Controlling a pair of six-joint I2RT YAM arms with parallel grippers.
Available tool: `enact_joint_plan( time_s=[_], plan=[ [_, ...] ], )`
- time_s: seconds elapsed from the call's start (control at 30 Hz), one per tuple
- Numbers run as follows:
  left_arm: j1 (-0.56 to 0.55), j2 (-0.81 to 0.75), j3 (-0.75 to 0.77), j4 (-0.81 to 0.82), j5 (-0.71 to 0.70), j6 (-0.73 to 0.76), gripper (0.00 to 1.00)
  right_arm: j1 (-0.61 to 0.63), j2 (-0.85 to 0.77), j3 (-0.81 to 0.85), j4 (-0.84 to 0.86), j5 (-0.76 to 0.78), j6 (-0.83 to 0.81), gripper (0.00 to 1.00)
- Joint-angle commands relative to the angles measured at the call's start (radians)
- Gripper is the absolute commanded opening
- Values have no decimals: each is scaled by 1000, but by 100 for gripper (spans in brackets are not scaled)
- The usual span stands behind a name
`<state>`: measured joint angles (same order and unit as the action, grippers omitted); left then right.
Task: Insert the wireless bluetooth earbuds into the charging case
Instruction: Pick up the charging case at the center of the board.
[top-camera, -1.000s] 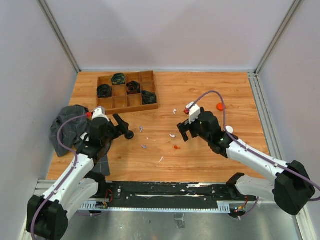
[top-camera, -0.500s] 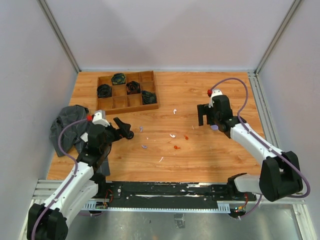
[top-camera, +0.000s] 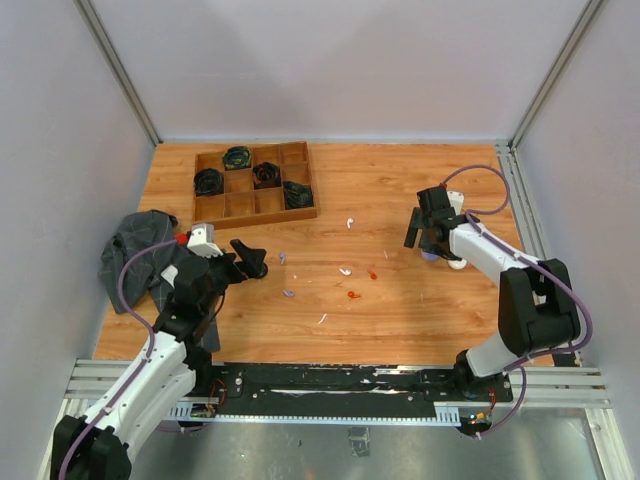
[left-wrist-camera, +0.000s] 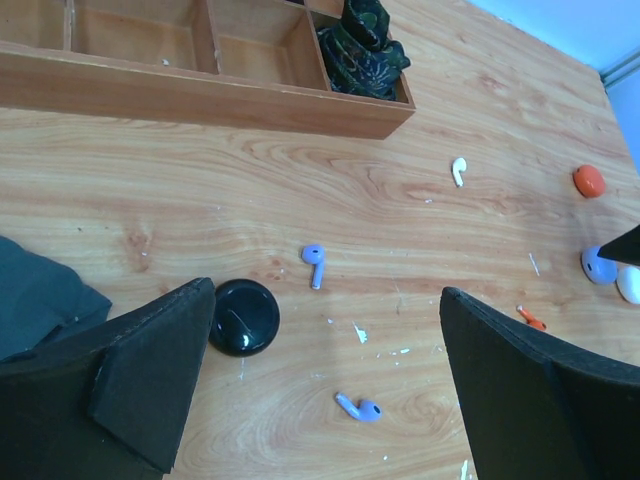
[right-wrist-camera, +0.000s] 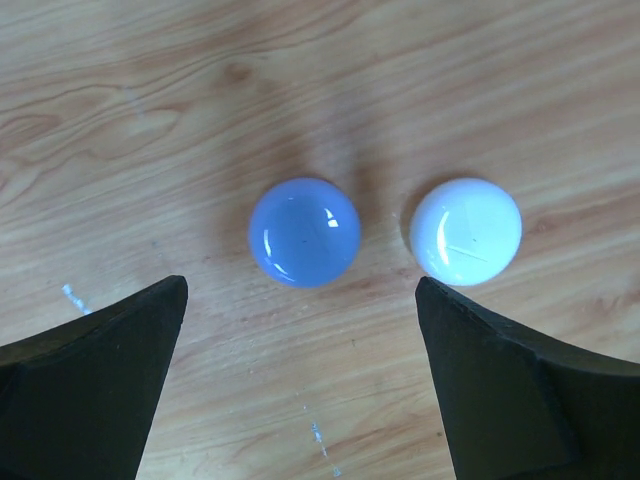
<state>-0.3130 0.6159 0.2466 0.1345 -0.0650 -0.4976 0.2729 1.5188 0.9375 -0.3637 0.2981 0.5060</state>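
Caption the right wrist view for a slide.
Open right claw over a lavender puck beside a white puck.

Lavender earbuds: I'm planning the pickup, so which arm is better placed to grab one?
Left. The open left gripper hangs near a lavender earbud; the right gripper sits far right over a bluish puck and a white puck.

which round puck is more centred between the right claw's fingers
The lavender-blue puck; the white puck beside it lies off to one side.

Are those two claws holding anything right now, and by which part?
Nothing is held. The left gripper and right gripper stand open, the right above a round lavender-blue puck.
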Motion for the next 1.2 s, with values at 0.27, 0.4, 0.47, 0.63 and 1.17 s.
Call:
enact_joint_plan(
  time_s=[0.27,0.4,0.47,0.63,1.17],
  plan=[
    [-11,-8,-23,51,9,22,99,-17,110,91,-152,141,414,82],
    [-10,-8,-22,50,11,24,99,-17,133,92,-130,190,450,75],
    [-10,-8,-23,50,11,24,99,-17,154,103,-125,183,455,74],
    [-11,-8,-21,47,12,25,99,-17,191,110,-101,187,490,69],
    [-11,1,-21,81,85,16,99,-2,173,63,22,99,325,34]
  ],
)
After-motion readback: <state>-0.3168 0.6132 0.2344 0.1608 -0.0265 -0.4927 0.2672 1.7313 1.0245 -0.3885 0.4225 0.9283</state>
